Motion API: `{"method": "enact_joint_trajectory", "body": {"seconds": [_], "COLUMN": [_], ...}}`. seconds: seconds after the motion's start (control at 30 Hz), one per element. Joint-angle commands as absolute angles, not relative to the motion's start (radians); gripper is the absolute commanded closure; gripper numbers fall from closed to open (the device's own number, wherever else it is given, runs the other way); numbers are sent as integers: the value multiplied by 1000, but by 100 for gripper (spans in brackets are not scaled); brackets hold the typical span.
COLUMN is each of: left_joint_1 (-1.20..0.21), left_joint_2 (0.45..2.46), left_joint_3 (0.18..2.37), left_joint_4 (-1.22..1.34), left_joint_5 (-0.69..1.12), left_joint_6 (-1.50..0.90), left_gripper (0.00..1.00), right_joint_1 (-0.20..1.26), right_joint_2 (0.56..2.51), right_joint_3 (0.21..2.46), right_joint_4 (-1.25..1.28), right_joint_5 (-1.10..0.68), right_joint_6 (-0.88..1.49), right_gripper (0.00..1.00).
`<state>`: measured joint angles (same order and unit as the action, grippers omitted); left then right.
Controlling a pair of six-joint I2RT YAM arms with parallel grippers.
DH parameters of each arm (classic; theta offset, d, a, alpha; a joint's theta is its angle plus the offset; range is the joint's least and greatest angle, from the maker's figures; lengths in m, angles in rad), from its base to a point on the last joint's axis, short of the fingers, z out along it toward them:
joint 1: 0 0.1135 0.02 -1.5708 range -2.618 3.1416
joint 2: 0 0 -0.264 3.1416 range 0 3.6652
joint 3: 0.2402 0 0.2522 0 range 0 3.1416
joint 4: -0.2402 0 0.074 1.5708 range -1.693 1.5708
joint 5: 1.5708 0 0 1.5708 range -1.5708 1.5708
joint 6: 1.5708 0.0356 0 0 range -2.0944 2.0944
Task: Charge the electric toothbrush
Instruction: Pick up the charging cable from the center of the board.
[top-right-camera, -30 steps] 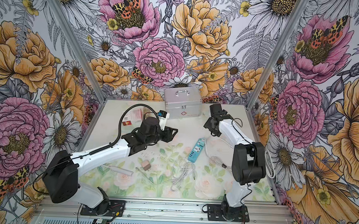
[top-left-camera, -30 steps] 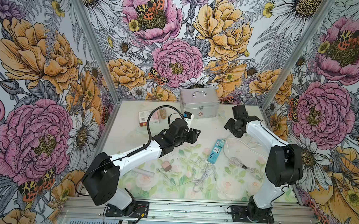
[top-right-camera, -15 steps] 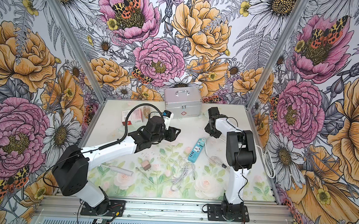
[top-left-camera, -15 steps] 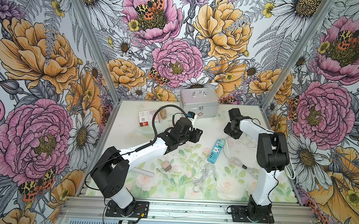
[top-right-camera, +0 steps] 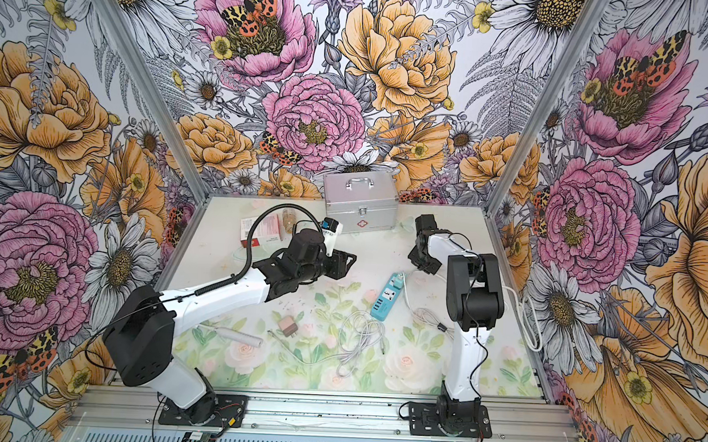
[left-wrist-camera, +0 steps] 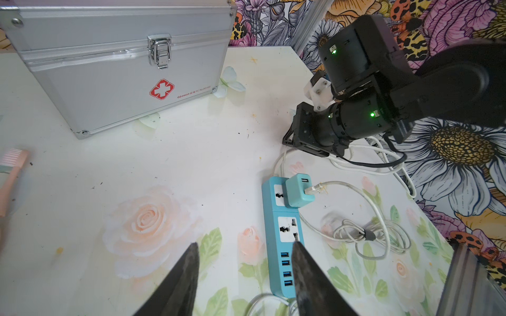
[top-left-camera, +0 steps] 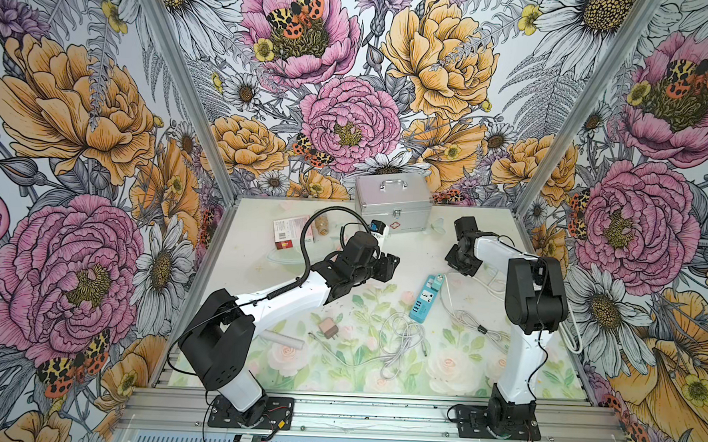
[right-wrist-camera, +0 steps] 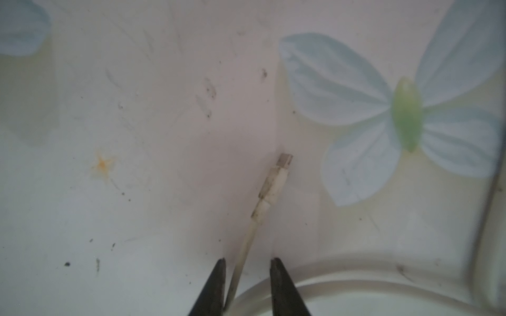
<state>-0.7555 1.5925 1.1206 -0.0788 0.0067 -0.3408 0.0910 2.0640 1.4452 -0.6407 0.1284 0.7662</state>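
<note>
Two jaws of my right claw (right-wrist-camera: 247,261) stand apart astride the white charging cable (right-wrist-camera: 247,243) at the wrist frame's lower middle, not yet clamped; I judge this the grasping step, with a square close on the cable next. Its plug (right-wrist-camera: 282,164) points upper right, long axis steeply diagonal. My left claw (left-wrist-camera: 243,246) hangs apart, empty.

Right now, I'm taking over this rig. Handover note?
Left tool: open, empty, hovering by the strip.
Right tool: jaws straddle the cable just behind its plug, not clamped.
Toothbrush: lying left, near edge, no cable in it.
Done: adapter sits in the strip, a lead plugged into it.
Left: clamp the cable, carry the plug to the toothbrush, plug in.
</note>
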Motion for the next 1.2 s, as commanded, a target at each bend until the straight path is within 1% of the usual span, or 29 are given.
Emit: {"method": "enact_joint_trajectory", "body": {"seconds": [0.0, 0.1, 0.23, 0.33, 0.43, 0.53, 0.6, 0.7, 0.8, 0.93, 1.03, 1.17], "left_joint_1": [-750, -748, -744, -739, -736, -734, -720, -697, -687, -713, -746, -779], "left_joint_2": [1602, 1603, 1602, 1589, 1569, 1545, 1526, 1498, 1477, 1469, 1495, 1530], "left_joint_3": [1141, 1138, 1139, 1140, 1146, 1155, 1168, 1191, 1210, 1211, 1242, 1256], "left_joint_4": [-72, -72, -72, -71, -82, -99, -115, -135, -143, -48, 19, 136], "left_joint_5": [-21, -20, -20, -17, -8, 5, 44, 118, 152, 188, 194, 210], "left_joint_6": [-322, -323, -321, -322, -331, -349, -371, -401, -431, -473, -494, -518], "left_gripper": [45, 45, 45, 45, 45, 45, 44, 44, 44, 48, 49, 51], "right_joint_1": [95, 94, 93, 95, 96, 105, 124, 164, 193, 249, 293, 313], "right_joint_2": [2094, 2100, 2085, 2038, 1960, 1848, 1761, 1609, 1474, 1332, 1266, 1209], "right_joint_3": [1462, 1467, 1471, 1465, 1435, 1384, 1338, 1249, 1179, 1075, 1028, 970], "right_joint_4": [-607, -604, -593, -583, -558, -508, -463, -358, -300, -192, -148, -80], "right_joint_5": [140, 148, 141, 155, 160, 128, 103, -18, -91, -237, -248, -294], "right_joint_6": [751, 740, 727, 695, 646, 563, 493, 364, 312, 238, 214, 237], "right_gripper": [74, 77, 87, 96, 100, 100, 100, 100, 100, 100, 100, 100]}}
